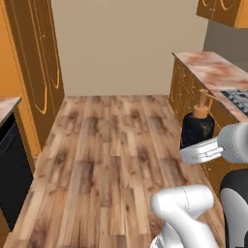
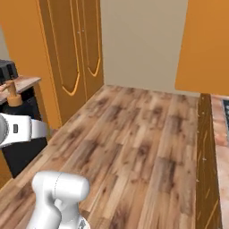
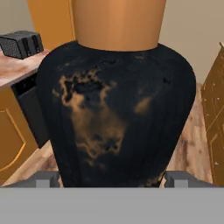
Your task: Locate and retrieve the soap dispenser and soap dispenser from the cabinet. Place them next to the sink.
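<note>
Held upright, black soap dispenser (image 3: pixel 116 113) sits between end effector (image 3: pixel 113 178) fingertips.

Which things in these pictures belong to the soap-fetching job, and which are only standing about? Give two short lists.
Belonging to the job:
- black soap dispenser with a copper-orange pump
- gripper, shut on the black soap dispenser

Only standing about:
- toaster on a marbled counter
- stove top
- tall arched-panel cabinets
- wooden floor
</note>
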Controlling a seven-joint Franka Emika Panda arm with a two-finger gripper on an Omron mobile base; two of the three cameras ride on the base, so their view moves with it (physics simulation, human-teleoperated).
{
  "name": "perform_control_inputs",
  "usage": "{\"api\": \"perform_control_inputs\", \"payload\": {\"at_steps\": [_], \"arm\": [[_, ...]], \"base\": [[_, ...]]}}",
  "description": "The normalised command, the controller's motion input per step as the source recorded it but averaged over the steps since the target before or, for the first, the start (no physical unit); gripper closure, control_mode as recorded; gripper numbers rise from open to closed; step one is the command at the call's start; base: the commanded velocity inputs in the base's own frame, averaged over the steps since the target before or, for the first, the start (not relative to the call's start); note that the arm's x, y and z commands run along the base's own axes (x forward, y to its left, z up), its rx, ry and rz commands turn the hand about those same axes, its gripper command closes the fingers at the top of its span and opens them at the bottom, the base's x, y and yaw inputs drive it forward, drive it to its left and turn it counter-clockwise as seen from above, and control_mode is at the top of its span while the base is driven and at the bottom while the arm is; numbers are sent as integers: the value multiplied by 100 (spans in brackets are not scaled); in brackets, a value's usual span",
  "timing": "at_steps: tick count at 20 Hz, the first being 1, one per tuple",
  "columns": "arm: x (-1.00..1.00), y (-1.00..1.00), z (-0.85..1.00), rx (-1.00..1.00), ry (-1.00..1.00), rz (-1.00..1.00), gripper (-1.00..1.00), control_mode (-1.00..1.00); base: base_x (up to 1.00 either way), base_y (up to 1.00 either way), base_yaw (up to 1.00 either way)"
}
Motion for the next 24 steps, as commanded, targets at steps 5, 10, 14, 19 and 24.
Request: {"api": "perform_control_inputs", "payload": {"at_steps": [5,10,14,19,24], "arm": [[0,0,0,0,0,0,100,100],[0,0,0,0,0,0,100,100],[0,0,0,0,0,0,100,100],[0,0,0,0,0,0,100,100],[0,0,0,0,0,0,100,100]], "base": [[0,9,50],[0,4,50],[0,3,50],[0,3,50],[0,5,50]]}}
